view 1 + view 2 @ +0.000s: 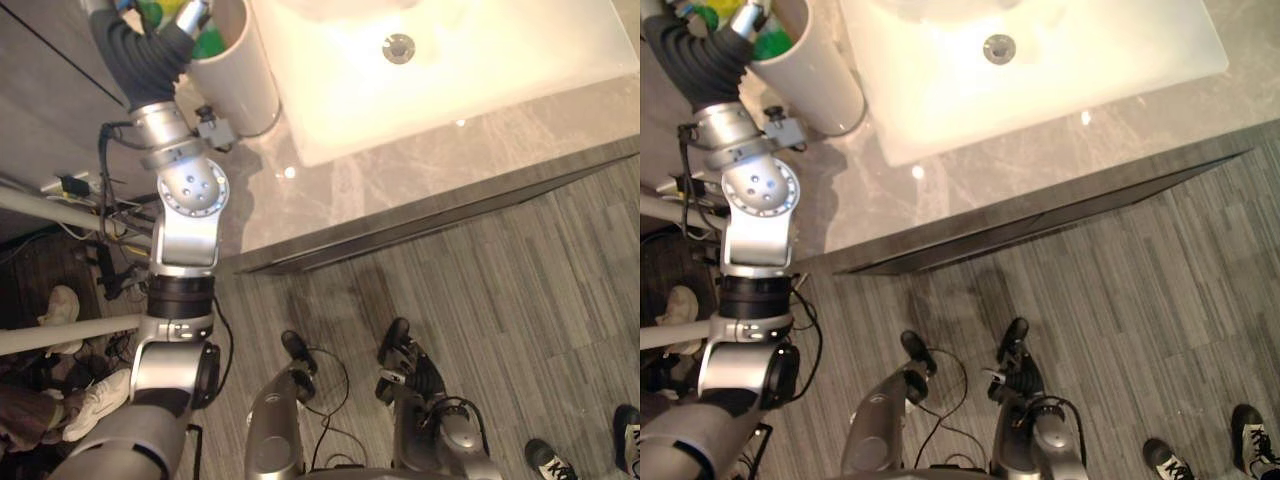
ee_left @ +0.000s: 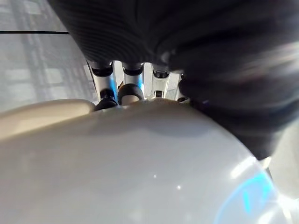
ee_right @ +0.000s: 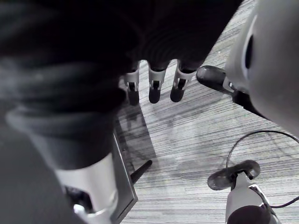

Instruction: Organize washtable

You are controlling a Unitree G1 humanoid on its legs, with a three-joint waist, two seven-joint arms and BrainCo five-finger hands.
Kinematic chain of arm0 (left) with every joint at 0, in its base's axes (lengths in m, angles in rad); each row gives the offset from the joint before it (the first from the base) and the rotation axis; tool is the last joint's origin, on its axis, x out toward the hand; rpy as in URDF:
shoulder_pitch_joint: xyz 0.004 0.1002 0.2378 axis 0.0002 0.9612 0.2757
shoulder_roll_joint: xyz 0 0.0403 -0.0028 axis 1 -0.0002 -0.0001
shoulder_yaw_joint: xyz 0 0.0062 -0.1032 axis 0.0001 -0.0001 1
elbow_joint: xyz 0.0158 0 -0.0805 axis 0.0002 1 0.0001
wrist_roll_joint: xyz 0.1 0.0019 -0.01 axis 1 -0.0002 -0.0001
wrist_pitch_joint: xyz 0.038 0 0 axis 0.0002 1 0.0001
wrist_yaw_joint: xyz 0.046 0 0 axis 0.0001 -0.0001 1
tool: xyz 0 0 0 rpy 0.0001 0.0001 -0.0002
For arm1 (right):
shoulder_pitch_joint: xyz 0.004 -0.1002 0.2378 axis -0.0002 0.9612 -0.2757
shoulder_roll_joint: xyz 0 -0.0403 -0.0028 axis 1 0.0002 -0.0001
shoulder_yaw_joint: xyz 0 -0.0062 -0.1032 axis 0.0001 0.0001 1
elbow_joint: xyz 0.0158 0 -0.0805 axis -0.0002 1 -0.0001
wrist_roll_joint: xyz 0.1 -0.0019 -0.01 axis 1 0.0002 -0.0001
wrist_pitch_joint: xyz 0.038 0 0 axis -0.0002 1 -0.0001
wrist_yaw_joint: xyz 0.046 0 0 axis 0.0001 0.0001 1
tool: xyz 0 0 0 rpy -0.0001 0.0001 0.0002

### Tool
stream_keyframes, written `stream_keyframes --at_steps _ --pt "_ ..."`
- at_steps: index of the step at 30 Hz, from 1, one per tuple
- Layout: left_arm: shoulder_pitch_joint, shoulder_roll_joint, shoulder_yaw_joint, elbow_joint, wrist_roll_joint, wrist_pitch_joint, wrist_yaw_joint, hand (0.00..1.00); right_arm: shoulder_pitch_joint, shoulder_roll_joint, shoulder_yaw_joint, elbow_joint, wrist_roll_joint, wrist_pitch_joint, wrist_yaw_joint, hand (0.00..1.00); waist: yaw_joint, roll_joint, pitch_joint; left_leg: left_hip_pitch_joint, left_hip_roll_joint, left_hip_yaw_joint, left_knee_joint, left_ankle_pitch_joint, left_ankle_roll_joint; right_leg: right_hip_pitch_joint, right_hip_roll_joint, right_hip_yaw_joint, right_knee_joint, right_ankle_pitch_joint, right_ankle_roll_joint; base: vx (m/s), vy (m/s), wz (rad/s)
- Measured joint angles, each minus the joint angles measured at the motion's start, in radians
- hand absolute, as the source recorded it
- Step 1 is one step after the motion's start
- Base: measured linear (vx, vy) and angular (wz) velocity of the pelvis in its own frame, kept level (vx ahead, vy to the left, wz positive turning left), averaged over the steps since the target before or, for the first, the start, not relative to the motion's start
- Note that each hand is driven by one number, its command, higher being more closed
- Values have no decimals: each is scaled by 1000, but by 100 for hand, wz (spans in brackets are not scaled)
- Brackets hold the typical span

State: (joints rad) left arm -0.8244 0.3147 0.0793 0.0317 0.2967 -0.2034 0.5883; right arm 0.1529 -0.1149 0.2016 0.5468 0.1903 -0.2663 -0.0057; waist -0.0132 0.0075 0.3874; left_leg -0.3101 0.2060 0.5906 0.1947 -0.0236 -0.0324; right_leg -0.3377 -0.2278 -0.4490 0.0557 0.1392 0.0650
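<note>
A white cylindrical cup stands upright on the grey marbled washtable, just beside the left edge of the white rectangular basin. Green and yellow items sit inside the cup, too hidden to identify. The basin has a round metal drain in its floor
</note>
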Motion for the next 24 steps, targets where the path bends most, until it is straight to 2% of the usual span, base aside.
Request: stream_keyframes --at_steps 24 --pt "-3 0 3 -5 -8 -5 1 0 0 0 2 0 -4 5 0 0 1 0 0 -1 0 -2 0 0 0 0 0 -2 0 0 0 0 0 0"
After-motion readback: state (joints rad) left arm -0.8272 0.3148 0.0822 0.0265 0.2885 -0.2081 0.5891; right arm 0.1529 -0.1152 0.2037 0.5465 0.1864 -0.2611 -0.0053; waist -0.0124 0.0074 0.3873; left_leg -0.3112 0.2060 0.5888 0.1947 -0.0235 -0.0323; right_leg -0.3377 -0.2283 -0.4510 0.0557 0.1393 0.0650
